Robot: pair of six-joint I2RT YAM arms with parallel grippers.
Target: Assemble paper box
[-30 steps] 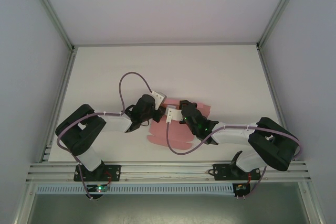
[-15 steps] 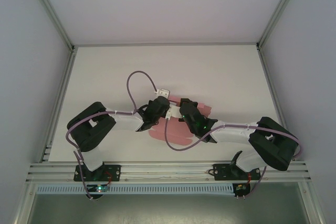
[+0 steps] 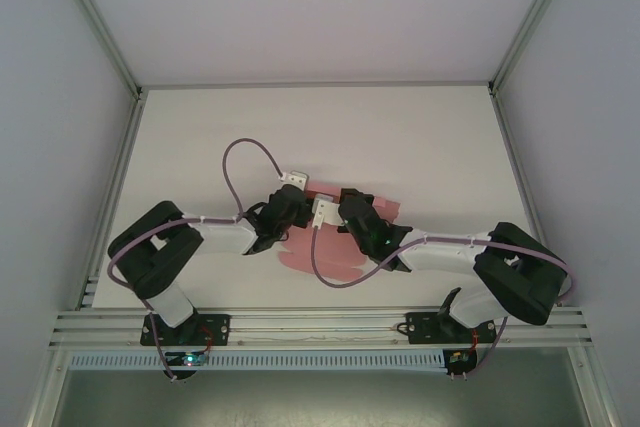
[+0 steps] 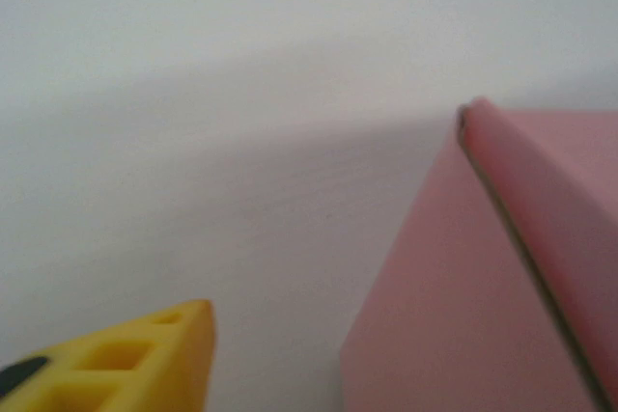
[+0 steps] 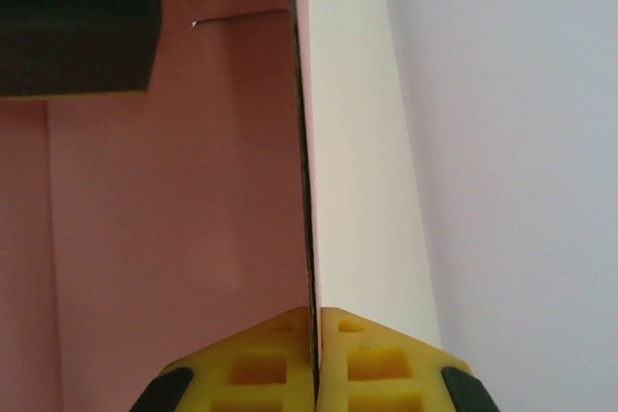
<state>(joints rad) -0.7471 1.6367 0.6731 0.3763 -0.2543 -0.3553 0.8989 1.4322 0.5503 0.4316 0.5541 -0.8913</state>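
While the right gripper (image 5: 314, 335) pinches a paper box (image 5: 174, 190) wall, the left gripper (image 3: 300, 194) hangs parted and empty.

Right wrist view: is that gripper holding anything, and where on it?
Yes. The right gripper is shut on the paper box, pinching the thin edge of one upright pink panel between its yellow fingertips.
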